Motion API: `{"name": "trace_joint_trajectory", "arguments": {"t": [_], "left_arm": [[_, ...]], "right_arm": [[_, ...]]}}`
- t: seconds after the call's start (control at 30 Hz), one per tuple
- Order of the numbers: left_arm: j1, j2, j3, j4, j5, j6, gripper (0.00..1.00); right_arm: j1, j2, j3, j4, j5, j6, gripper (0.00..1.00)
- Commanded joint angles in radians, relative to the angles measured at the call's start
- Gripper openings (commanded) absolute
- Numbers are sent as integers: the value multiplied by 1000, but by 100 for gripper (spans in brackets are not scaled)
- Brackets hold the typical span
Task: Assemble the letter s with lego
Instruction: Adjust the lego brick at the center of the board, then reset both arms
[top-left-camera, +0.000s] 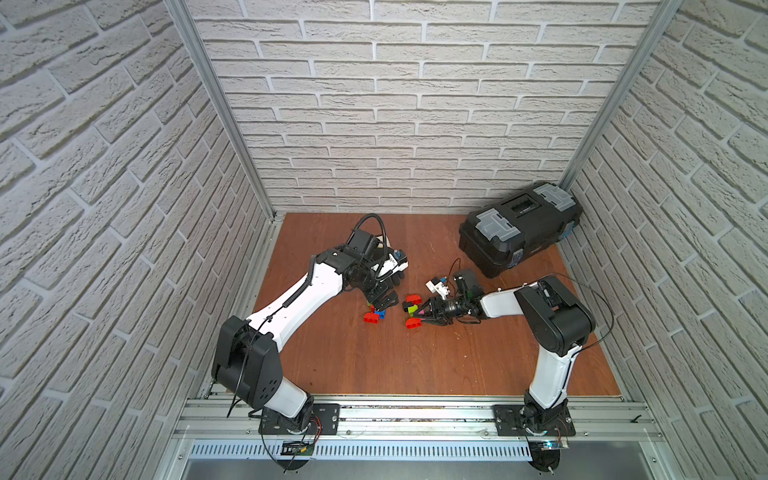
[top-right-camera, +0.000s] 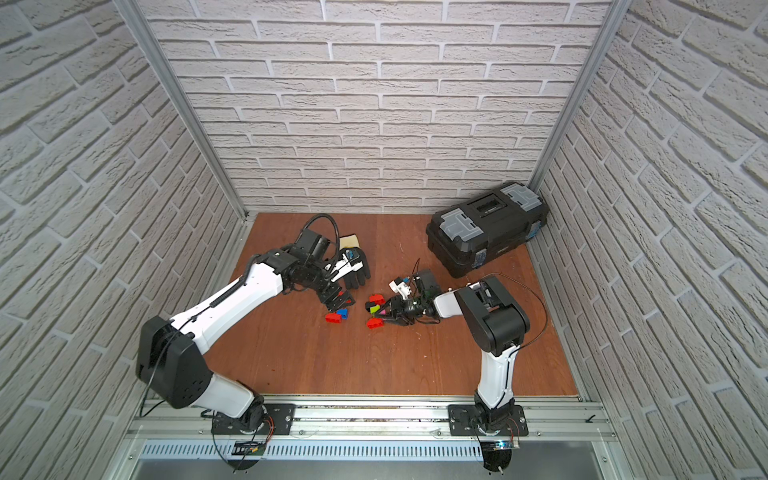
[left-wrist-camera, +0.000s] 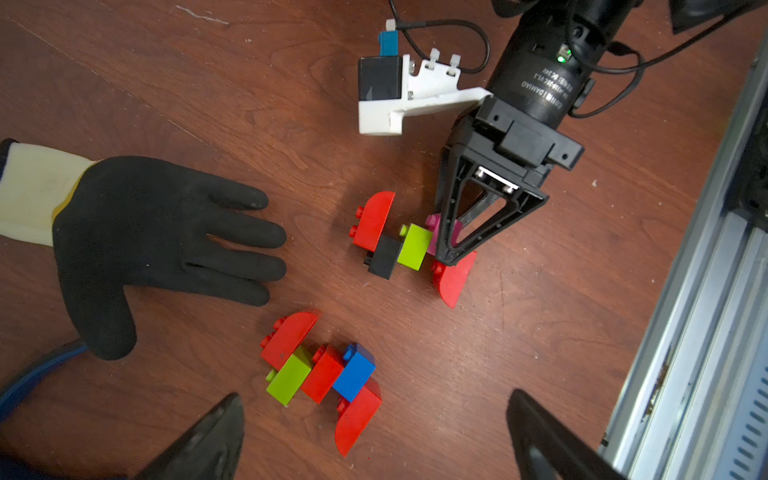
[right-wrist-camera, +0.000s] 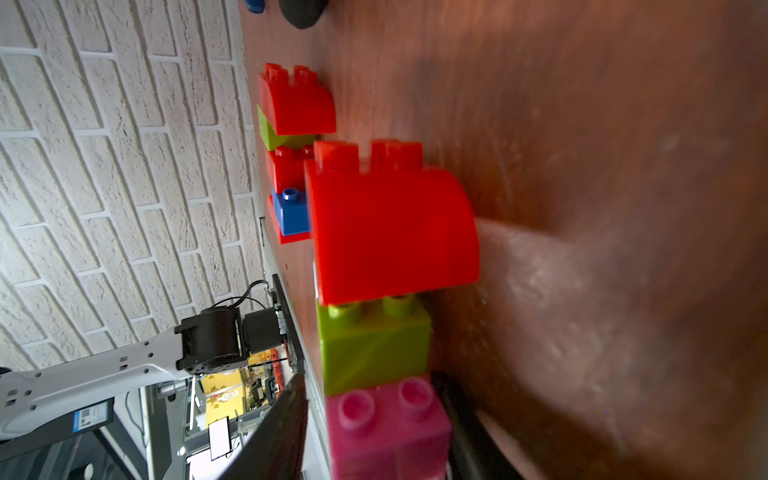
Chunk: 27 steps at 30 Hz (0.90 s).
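— Lego, small studded plastic bricks (left-wrist-camera: 409, 245): where against the black two-fingered right gripper (left-wrist-camera: 451, 254)?
— Centre of the left wrist view, one joined row: red curved, black, lime green, pink, red curved. Pink brick (right-wrist-camera: 386, 428) between the fingertips, against one finger; clamped or loosened, cannot tell.
— Left gripper (top-left-camera: 380, 302)?
— Spread wide, grasping nothing, close by a second joined row (left-wrist-camera: 324, 374) at lower centre: red, lime, red, blue, red. Black rubber-palmed glove (left-wrist-camera: 166, 245) at left, near both rows.

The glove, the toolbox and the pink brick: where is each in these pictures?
glove (left-wrist-camera: 166, 241), left wrist view, on its black palm.
toolbox (top-left-camera: 523, 226), in a top view, on its black lid.
pink brick (right-wrist-camera: 386, 440), right wrist view, on its flat side face.
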Motion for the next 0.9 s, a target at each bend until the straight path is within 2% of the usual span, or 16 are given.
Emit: {"name": "trace_joint_trajectory", "arguments": {"t": [0.0, 0.37, 0.6, 0.77, 0.87], "left_arm": [[8, 10, 3, -3, 16, 3, 98], [10, 7, 3, -2, 4, -3, 98], [22, -23, -21, 19, -23, -45, 98], [78, -67, -58, 40, -130, -177, 98], [144, -132, -146, 123, -237, -296, 98]], "right_arm": [[17, -75, -4, -82, 64, -75, 53], [64, -169, 19, -297, 235, -195, 56], [58, -242, 38, -410, 312, -252, 58], [27, -385, 61, -515, 416, -382, 62], [-20, -503, 53, -563, 530, -462, 67]]}}
